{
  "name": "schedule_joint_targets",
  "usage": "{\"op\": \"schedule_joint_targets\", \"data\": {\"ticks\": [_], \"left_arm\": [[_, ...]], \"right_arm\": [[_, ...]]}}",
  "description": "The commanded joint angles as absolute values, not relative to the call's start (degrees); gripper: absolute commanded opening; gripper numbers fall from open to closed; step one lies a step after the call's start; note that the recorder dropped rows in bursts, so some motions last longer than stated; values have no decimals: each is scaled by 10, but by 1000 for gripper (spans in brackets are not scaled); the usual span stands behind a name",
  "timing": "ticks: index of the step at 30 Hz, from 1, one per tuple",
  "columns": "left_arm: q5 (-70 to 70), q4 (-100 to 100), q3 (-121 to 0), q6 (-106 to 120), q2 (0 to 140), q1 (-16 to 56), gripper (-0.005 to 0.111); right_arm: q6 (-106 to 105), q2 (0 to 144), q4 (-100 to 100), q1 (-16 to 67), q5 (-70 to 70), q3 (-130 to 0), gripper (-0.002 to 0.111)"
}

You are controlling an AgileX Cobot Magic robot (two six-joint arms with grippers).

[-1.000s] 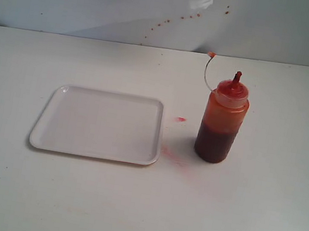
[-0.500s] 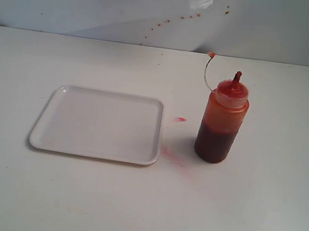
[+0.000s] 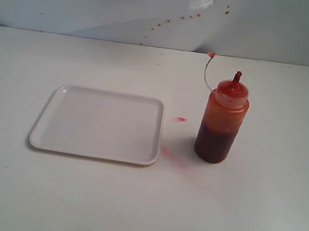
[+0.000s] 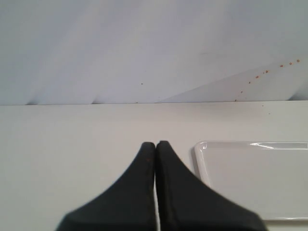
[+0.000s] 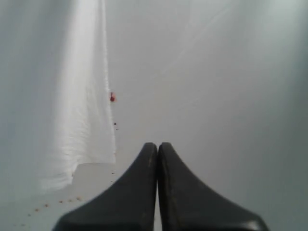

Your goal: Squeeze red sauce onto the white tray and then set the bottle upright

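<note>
The bottle (image 3: 221, 122) stands upright on the table, right of the white tray (image 3: 99, 123), with its small tethered cap (image 3: 211, 54) hanging open on a thin strap. The tray lies flat and bare, and no red sauce shows on it. Neither arm appears in the exterior view. In the left wrist view my left gripper (image 4: 156, 144) is shut with nothing held, and a corner of the white tray (image 4: 250, 178) lies just beside it. My right gripper (image 5: 157, 144) is shut and empty, facing the backdrop; the bottle is out of that view.
A small red drop (image 3: 181, 119) and a faint pinkish smear (image 3: 171, 155) mark the table between tray and bottle. Red specks (image 3: 176, 19) dot the grey backdrop behind the table. A white cloth (image 5: 82, 96) hangs on the backdrop in the right wrist view.
</note>
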State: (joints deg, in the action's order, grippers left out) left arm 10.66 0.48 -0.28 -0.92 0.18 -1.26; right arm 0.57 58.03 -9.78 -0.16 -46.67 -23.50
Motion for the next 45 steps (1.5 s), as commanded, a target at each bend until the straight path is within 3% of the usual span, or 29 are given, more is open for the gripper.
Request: {"op": "schedule_joint_targets", "data": {"ticks": [1, 10, 19, 30, 33, 38, 40, 45], "left_arm": [[103, 6, 0, -11, 0, -13, 0], [103, 6, 0, -11, 0, -13, 0], [103, 6, 0, -11, 0, -13, 0], [103, 6, 0, -11, 0, -13, 0], [103, 6, 0, -11, 0, -13, 0], [103, 6, 0, -11, 0, -13, 0], [103, 6, 0, -11, 0, -13, 0], [103, 6, 0, -11, 0, -13, 0]], "right_arm": [[72, 689, -129, -6, -584, -238, 0], [126, 855, -281, -88, -700, -239, 0], [200, 972, -633, -187, -700, -333, 0], [161, 1066, -646, -187, -700, -338, 2], [164, 1113, -648, -186, -700, -338, 19], [220, 1163, -638, -183, -700, -338, 73], [257, 1164, -620, -173, -700, -338, 86], [258, 1163, -620, -137, -700, -338, 87]]}}
